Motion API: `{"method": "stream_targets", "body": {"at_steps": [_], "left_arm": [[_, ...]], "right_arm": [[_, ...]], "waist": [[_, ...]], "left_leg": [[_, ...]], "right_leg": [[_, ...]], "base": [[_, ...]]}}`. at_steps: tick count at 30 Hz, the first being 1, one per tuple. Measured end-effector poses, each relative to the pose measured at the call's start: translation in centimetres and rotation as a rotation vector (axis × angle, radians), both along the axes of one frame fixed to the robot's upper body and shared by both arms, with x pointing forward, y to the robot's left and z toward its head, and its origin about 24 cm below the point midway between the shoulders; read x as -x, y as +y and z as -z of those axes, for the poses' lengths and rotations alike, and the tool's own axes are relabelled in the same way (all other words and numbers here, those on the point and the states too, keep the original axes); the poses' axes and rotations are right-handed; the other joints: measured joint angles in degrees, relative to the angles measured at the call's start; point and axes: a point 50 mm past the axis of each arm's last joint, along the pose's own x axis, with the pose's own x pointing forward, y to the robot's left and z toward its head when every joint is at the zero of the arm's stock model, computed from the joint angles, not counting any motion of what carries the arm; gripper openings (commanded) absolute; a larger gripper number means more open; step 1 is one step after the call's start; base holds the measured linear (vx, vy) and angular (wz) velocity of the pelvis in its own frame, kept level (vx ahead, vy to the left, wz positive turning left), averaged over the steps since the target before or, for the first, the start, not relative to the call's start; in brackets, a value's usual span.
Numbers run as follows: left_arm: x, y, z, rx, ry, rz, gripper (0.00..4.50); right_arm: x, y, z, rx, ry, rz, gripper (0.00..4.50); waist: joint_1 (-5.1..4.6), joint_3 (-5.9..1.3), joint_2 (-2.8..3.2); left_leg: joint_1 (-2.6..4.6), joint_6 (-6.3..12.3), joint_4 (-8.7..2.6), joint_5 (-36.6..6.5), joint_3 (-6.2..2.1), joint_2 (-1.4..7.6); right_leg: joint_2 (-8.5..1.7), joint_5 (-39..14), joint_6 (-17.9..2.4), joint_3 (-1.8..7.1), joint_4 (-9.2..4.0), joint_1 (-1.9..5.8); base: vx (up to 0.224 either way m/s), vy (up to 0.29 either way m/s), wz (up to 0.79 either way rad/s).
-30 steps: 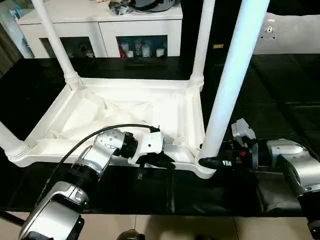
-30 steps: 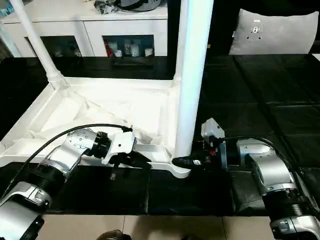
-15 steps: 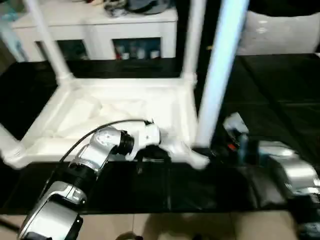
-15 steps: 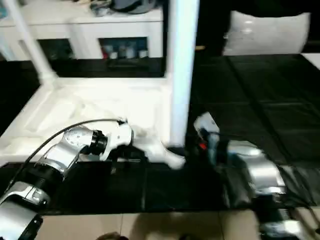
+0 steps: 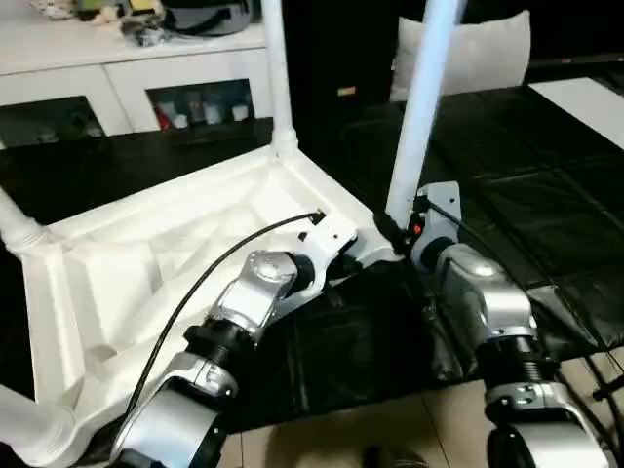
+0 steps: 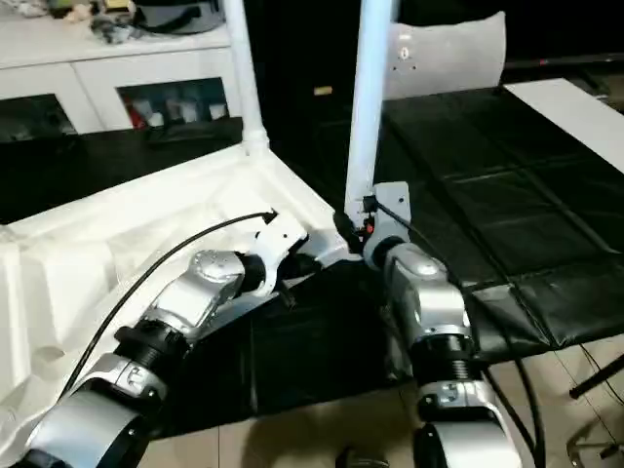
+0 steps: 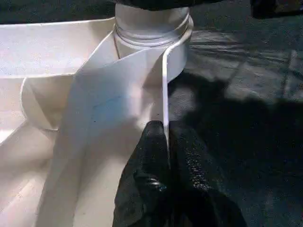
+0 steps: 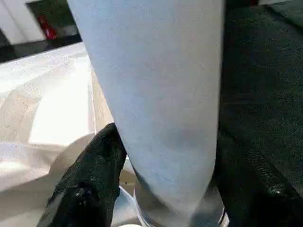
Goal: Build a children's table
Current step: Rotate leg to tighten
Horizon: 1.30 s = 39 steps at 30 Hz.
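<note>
Two grippers work at one corner of the children's table, which lies upside down on the black-covered work table with its ribbed underside facing up and its legs pointing upward. Left gripper: clenched on the thin white rim wall of the table top, one black finger on each face of the wall, just beside the round corner socket. Right gripper: its two black fingers stand on opposite sides of the near corner leg, close to where the leg enters the socket; the left-hand finger lies against the leg's surface, but whether the pair presses the leg firmly or merely brackets it cannot be told. From the head camera, the left silver forearm reaches over the near edge of the table top with a black cable arching above it, and the right forearm extends toward the base of the same leg from the outer side. A second leg rises from the far corner socket, and parts of two further legs appear at the left-hand corners. Behind the work table stand a white cabinet with glass doors and a pale cushion.
</note>
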Motion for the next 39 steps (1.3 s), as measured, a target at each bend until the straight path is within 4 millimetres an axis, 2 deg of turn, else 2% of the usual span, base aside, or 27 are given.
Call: {"method": "stream_targets", "body": {"at_steps": [1, 3, 4, 7, 9, 11, 15, 17, 22, 25, 28, 32, 36, 39], "left_arm": [[0.0, 0.0, -0.1, 0.0, -0.005, 0.001, 0.0], [-0.1, 0.1, -0.3, -0.001, -0.018, 0.008, 0.0], [-0.1, 0.1, -0.4, -0.001, -0.025, 0.013, 0.0], [-0.2, 0.4, -0.7, -0.005, -0.049, 0.04, 0.0], [-0.2, 0.7, -0.9, -0.01, -0.061, 0.063, 0.0], [-0.1, 1.0, -0.8, -0.014, -0.071, 0.096, 0.0], [0.2, 2.0, -0.6, -0.026, -0.081, 0.157, 0.0], [0.3, 2.7, -0.4, -0.03, -0.08, 0.198, 0.0], [1.2, 4.7, 0.1, -0.01, -0.05, 0.323, 0.0], [2.0, 6.1, 0.2, -0.018, -0.034, 0.429, 0.0], [2.4, 6.9, 0.1, -0.046, -0.029, 0.525, 0.0], [3.0, 6.6, 0.1, -0.047, -0.022, 0.634, 0.0], [3.3, 6.8, 0.0, -0.058, -0.027, 0.701, 0.0], [3.4, 6.9, 0.0, -0.068, -0.032, 0.74, 0.0]], "right_arm": [[0.0, 0.1, -0.1, -0.001, -0.01, -0.002, 3.19], [0.0, 0.1, -0.3, -0.002, -0.03, -0.016, 3.49], [0.0, 0.0, -0.3, 0.001, -0.04, -0.026, 3.49], [0.3, -0.8, -0.6, 0.028, -0.08, -0.081, 3.67], [0.7, -1.4, -0.7, 0.039, -0.099, -0.129, 4.02], [1.2, -2.3, -0.7, 0.057, -0.111, -0.197, 4.11], [2.4, -4.2, -1.1, 0.126, -0.129, -0.362, 4.48], [3.1, -5.4, -1.3, 0.147, -0.12, -0.443, 4.48], [4.4, -7.6, -1.9, 0.185, -0.093, -0.58, 4.48], [5.7, -8.3, -2.0, 0.176, -0.063, -0.72, 4.48], [6.3, -8.0, -1.9, 0.178, -0.046, -0.837, 4.48], [6.9, -7.4, -1.5, 0.163, -0.003, -0.959, 4.1], [7.3, -6.9, -1.2, 0.107, 0.036, -1.038, 3.76], [7.4, -6.5, -1.0, 0.089, 0.052, -1.074, 3.53]], "waist": [[0.03, -0.01, 0.01], [0.35, -0.03, 0.02], [0.59, -0.05, 0.04], [1.99, -0.1, 0.12], [3.06, -0.19, 0.26], [4.0, -0.2, 0.27], [5.59, -0.22, 0.3], [6.14, -0.21, 0.28], [6.74, -0.2, 0.27], [7.65, -0.2, 0.26], [8.39, -0.21, 0.24], [9.51, -0.24, 0.16], [10.05, -0.26, 0.12], [10.85, -0.27, 0.1]], "left_leg": [[-0.33, 0.0, -0.04, 0.0, -0.02, -0.07], [-0.57, 0.06, -0.07, -0.03, -0.03, -0.23], [-0.71, 0.09, -0.08, -0.05, -0.03, -0.26], [-1.06, 0.42, -0.07, 0.12, -0.06, -0.25], [-1.34, 0.45, -0.09, 0.15, -0.06, -0.15], [-1.28, 0.46, 0.01, 0.15, -0.02, -0.13], [-1.14, 0.49, 0.04, 0.19, 0.06, 0.01], [-1.04, 0.47, 0.08, 0.19, 0.11, 0.04], [-0.46, 0.26, 0.1, 0.07, 0.31, 0.03], [-0.36, 0.14, 0.09, 0.0, 0.42, 0.04], [-0.3, 0.14, 0.1, 0.0, 0.52, 0.04], [-0.25, 0.15, 0.13, 0.01, 1.07, 0.07], [-0.29, 0.15, 0.29, 0.01, 1.15, 0.07], [-0.29, 0.15, 0.31, 0.01, 1.18, 0.07]], "right_leg": [[0.0, 0.02, 0.01, 0.17, 0.13, -0.11], [0.0, 0.48, -0.03, 0.5, 0.36, -0.4], [0.0, 0.59, -0.05, 0.58, 0.49, -0.62], [-0.01, 0.52, -0.22, 0.69, 1.33, -1.3], [0.07, 0.37, -0.37, 0.69, 1.71, -1.81], [0.06, 0.07, -0.52, 0.77, 2.2, -2.0], [0.14, 0.11, -0.61, 0.76, 2.24, -1.95], [0.15, 0.04, -0.46, 0.8, 2.23, -1.84], [0.15, 0.08, -0.42, 1.07, 2.22, -1.62], [0.16, 0.08, -0.42, 1.19, 2.24, -1.56], [0.17, 0.08, -0.41, 1.34, 2.23, -1.55], [0.15, 0.08, -0.41, 1.84, 2.22, -1.56], [0.14, 0.08, -0.41, 1.99, 2.23, -1.55], [0.14, 0.08, -0.41, 2.04, 2.25, -1.55]], "base": [[0.0, 0.0, 0.0], [0.0, 0.0, 0.0], [0.055, -0.026, 0.05], [0.0, 0.0, 0.0], [0.0, 0.0, 0.0], [0.0, 0.0, 0.0], [0.0, 0.0, 0.0], [0.0, 0.0, 0.0], [0.0, 0.0, 0.0], [0.0, 0.0, 0.0], [0.0, 0.0, 0.0], [0.0, 0.0, 0.0], [0.0, 0.0, 0.0], [0.0, 0.0, 0.0]]}}
